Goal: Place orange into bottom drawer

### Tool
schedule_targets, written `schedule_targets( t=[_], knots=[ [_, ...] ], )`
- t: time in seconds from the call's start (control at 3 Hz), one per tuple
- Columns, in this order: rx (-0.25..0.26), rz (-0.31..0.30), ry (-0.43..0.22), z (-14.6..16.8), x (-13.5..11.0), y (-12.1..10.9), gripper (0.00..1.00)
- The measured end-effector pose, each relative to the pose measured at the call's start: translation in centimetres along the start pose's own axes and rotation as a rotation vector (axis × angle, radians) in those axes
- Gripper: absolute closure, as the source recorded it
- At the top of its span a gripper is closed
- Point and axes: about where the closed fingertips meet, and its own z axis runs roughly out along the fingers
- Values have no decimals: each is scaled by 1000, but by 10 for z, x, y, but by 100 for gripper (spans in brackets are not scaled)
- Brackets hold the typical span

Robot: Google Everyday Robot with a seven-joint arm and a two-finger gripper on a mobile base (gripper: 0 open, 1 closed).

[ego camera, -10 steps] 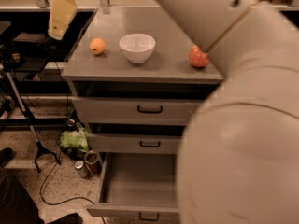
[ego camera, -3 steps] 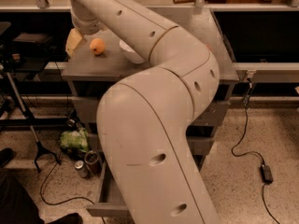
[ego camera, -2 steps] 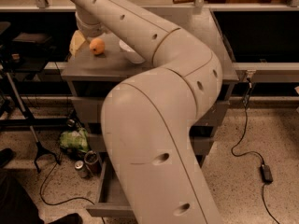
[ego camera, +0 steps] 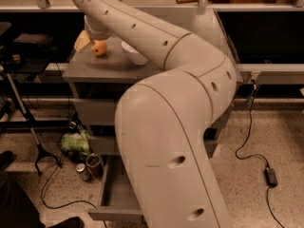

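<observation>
The orange (ego camera: 99,48) sits on the grey cabinet top (ego camera: 90,68), at its front left. My gripper (ego camera: 87,41) hangs at the end of the big white arm, right at the orange's left side, with a yellowish finger (ego camera: 81,41) beside the fruit. The white bowl (ego camera: 134,54) stands just right of the orange, partly hidden by the arm. The bottom drawer (ego camera: 114,201) is pulled out at floor level, with the arm covering most of it.
The arm (ego camera: 171,127) fills the middle and hides the right part of the cabinet. On the floor left of the cabinet lie a green bag (ego camera: 75,141), cans (ego camera: 82,171) and a black stand (ego camera: 33,137). A cable (ego camera: 251,151) runs at the right.
The gripper came down from above the cabinet's left edge to the orange and has edged closer to it. The arm now covers the reddish fruit and most drawers.
</observation>
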Motion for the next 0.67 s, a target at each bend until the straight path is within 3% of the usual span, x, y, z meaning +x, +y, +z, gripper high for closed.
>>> schedule_targets(
  t=[0.67],
  knots=[
    [16,14,-58,2,-7,1,0]
  ],
)
